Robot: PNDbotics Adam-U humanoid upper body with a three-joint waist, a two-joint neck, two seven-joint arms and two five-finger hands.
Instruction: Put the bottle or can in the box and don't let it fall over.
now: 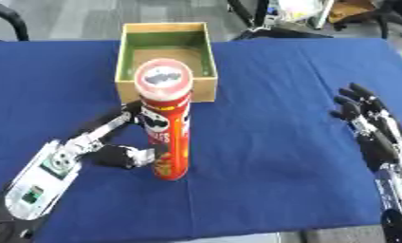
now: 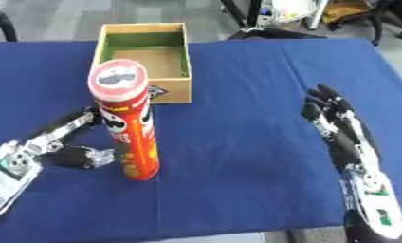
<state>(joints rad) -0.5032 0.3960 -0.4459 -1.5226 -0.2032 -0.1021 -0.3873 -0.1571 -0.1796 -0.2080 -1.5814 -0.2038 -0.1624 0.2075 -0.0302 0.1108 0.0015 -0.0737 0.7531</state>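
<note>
Left eye view looks down on a worktop (image 1: pixel 279 142) covered in a deep blue cloth that runs almost edge to edge. Past its far edge lies a grey floor, with dark chair legs and some clutter near the upper right corner.

At the far middle of the worktop sits an open box (image 1: pixel 166 90) with pale wooden walls, a green inner lining and a brownish floor; nothing lies inside it.

Nearer the camera, well short of the box, a tall red crisp can (image 1: pixel 169 137) stands upright on the cloth, its round lid facing up and, from this angle, overlapping the box's near wall. The can is outside the box.

The left hand (image 1: pixel 121 154) comes in from the lower left and meets the can low on its left side. Its long fingers (image 1: pixel 109 126) reach up behind the can's left edge, while the thumb reaches in at the lower front, so the can stands between them, not gripped.

The right hand (image 2: pixel 341 133) hovers above the cloth at the right side, well apart from the can and box, its fingers straight and spread, pointing away from the robot and holding nothing.
</note>
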